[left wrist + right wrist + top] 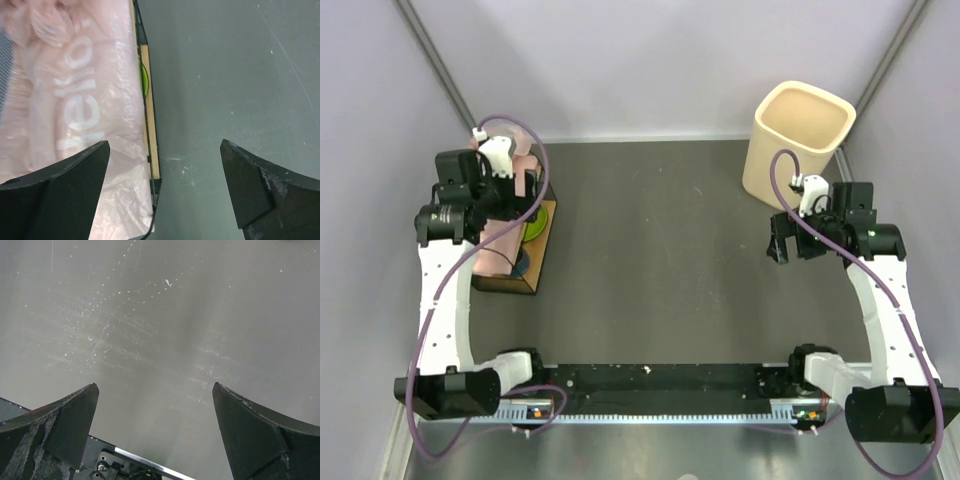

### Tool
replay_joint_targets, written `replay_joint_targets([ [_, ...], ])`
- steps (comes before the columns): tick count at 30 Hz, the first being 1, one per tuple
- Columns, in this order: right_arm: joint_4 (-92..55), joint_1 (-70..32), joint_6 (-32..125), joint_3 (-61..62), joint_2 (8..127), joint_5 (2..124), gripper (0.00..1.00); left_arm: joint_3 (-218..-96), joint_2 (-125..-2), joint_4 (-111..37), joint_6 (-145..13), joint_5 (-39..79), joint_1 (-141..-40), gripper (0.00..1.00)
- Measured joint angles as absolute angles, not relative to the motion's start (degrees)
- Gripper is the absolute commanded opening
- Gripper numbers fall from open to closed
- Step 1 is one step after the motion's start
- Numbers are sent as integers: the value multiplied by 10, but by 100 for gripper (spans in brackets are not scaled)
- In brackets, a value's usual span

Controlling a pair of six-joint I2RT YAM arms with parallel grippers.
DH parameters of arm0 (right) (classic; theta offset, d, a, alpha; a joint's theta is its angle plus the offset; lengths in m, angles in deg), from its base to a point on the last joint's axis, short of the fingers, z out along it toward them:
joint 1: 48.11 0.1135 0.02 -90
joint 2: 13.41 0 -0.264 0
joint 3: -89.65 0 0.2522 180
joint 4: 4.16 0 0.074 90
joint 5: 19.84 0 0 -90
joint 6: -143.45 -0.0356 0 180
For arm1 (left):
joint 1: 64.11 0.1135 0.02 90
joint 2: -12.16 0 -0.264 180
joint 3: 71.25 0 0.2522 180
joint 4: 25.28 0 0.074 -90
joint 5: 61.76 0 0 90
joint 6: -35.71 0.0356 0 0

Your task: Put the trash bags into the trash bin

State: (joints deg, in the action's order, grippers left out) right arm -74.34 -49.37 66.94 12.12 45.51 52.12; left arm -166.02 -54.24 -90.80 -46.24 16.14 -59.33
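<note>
The pale pink trash bags lie in a dark wire-framed box at the left; in the left wrist view they show as a crinkly sheet with white lettering. My left gripper hovers over the box's right edge, open and empty, with one finger over the bags and the other over the bare table. The cream-beige trash bin stands upright at the back right. My right gripper is just in front of the bin, open and empty, over bare table.
The dark wire-framed box with orange-brown sides holds the bags and something green; its rim shows in the left wrist view. Grey walls close in on both sides. The arms' black base rail runs along the near edge.
</note>
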Motion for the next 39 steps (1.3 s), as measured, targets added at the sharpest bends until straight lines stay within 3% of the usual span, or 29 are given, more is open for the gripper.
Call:
replay_joint_targets([
  [6, -739, -481, 669, 121, 464, 512, 99, -1794, -610, -936, -415, 174, -593, 98],
  [11, -735, -464, 668, 121, 484, 507, 99, -1991, -748, -965, -354, 186, -588, 98],
  [16, -732, -464, 667, 120, 503, 508, 99, -2082, -863, -964, -285, 186, -563, 94],
  [28, -727, -464, 667, 109, 536, 513, 99, -2068, -950, -902, -164, 182, -534, 83],
  [33, -726, -464, 667, 109, 540, 513, 99, -2023, -948, -862, -140, 194, -531, 70],
  [35, -726, -464, 664, 109, 541, 513, 99, -1992, -947, -847, -134, 203, -530, 68],
  [38, -726, -464, 664, 109, 543, 513, 99, -1976, -949, -844, -126, 213, -525, 55],
  [39, -726, -464, 664, 109, 543, 513, 99, -1976, -950, -840, -126, 215, -524, 45],
])
